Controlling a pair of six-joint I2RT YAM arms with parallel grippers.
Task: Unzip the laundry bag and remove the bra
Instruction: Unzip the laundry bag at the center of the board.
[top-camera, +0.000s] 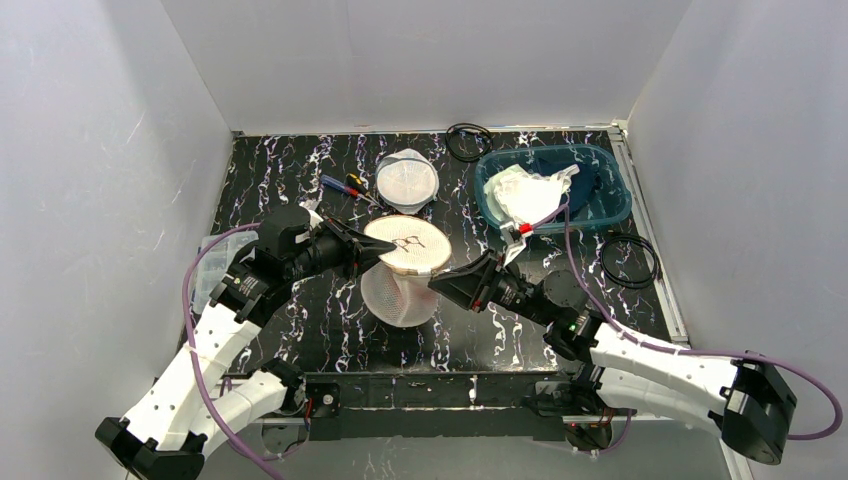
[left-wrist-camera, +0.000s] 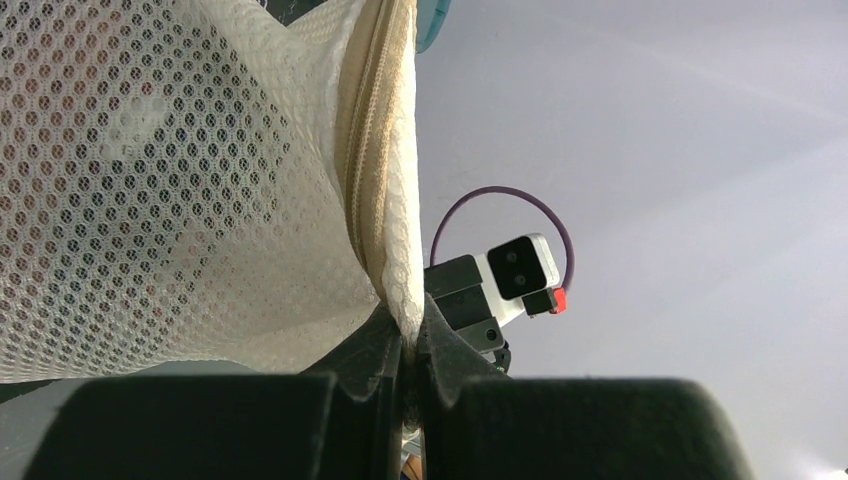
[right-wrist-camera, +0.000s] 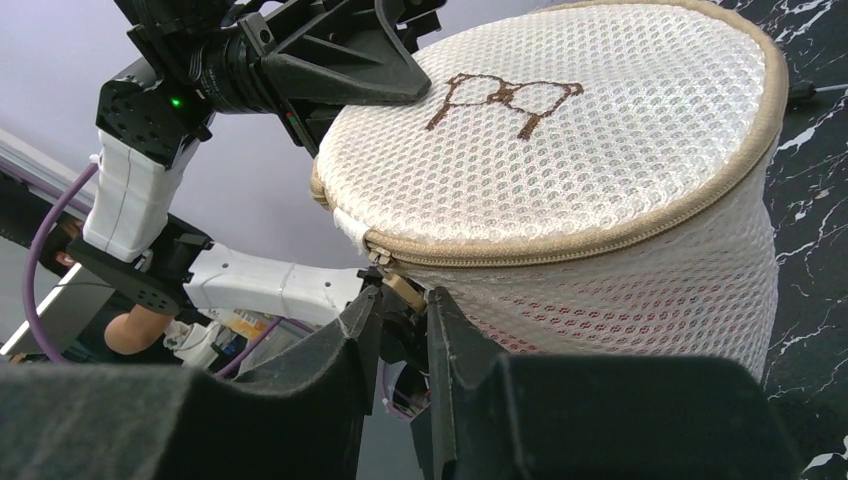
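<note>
Black marble table (top-camera: 300, 330), white walls. Bag (top-camera: 405, 262) is upright mid-table btwn both arms. L gripper (left-wrist-camera: 405, 335) is pressed tight on bag's zip seam (left-wrist-camera: 372, 150), left side. R gripper (right-wrist-camera: 405, 305) is closing on zip pull (right-wrist-camera: 403, 291) on the near-right side. Zip looks closed all round. Reddish fabric (right-wrist-camera: 640, 300) shows thru mesh.
</note>
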